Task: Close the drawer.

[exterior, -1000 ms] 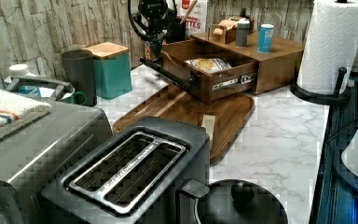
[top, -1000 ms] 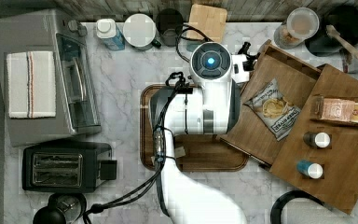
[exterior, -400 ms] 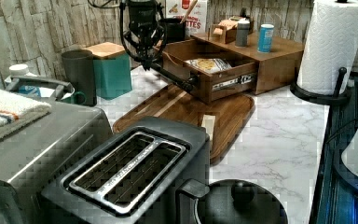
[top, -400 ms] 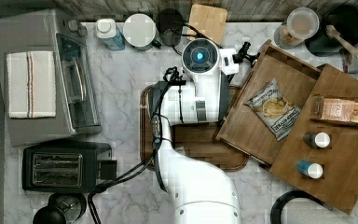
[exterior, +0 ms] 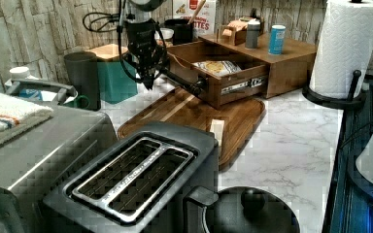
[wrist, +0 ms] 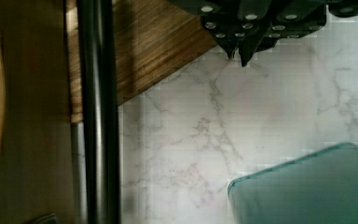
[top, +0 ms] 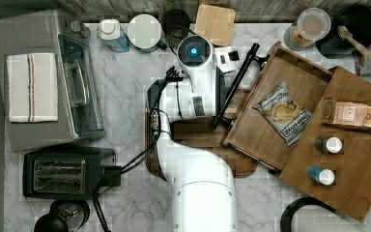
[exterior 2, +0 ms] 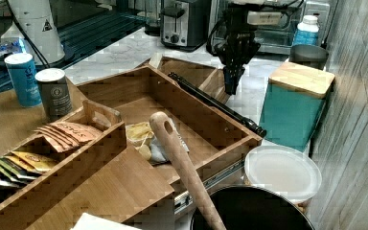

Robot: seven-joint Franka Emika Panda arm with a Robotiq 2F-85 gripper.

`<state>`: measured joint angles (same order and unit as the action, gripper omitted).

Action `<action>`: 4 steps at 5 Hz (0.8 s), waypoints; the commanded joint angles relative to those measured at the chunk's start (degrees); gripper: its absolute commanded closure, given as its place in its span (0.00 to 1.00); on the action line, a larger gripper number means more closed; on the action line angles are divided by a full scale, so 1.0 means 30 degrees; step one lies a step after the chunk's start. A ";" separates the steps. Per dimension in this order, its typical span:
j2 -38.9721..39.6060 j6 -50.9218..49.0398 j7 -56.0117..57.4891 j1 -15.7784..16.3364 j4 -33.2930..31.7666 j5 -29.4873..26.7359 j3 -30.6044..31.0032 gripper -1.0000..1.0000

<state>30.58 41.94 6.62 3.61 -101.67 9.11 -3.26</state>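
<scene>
Marble worktop (top: 121,101) fills the top view's middle. Left to right there: your tool (exterior: 148,80), fingers pinched together on nothing, hangs above the worktop just left of the black bar handle (top: 234,87); the drawer (top: 270,140) stands pulled out, centre right, carrying a snack bag (top: 282,111). It looks rigid and rail-guided; push squarely on the handle or front.

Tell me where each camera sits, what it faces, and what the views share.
Top view: overhead, straight down; arm, open drawer.
Left view: low behind the toaster, facing the drawer front; gripper.
Right view: on the cabinet, looking over the drawer toward the toaster.
Wrist view: down past shut fingertips at marble.
All share the drawer's black handle bar.
</scene>
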 commanded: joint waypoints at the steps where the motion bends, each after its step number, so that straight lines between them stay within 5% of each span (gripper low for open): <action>1: -0.0405 0.0006 0.2272 -0.1440 0.2275 0.0353 -0.0776 1.00; 4: -0.1388 -0.1307 0.5580 -0.3305 0.2128 -0.0866 -0.0809 1.00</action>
<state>31.31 40.26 21.74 -3.00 -101.22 8.82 -3.39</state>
